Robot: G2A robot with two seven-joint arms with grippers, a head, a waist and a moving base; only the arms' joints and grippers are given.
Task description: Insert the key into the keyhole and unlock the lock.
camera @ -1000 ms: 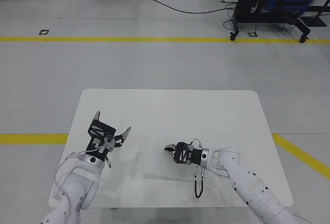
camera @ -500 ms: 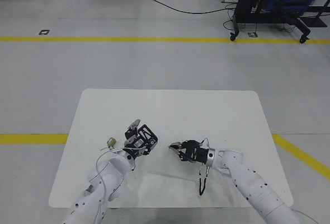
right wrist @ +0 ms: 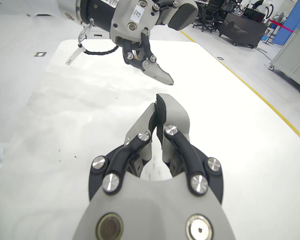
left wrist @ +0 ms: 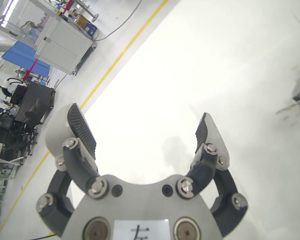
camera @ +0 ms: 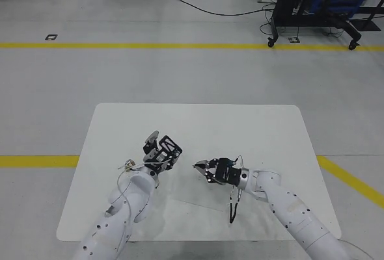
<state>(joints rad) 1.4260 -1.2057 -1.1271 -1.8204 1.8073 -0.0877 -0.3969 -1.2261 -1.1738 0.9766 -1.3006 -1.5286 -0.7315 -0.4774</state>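
The left gripper (left wrist: 140, 116) hangs with its ribbed black pads spread wide, its tips near those of the right gripper (right wrist: 158, 101), whose pads are pressed together; both hover over the middle of the white round-cornered table (camera: 244, 130); where the key and the lock lie I cannot tell.

Bright, even light falls from above, and the white tabletop (camera: 244, 123) carries only faint, soft shadows. In the left wrist view the tabletop is almost washed out by glare, and a dark shape (left wrist: 298, 99) at the border of that view is smeared by blur. There the yellow floor line (left wrist: 120, 53) bends slightly, as through a wide lens.
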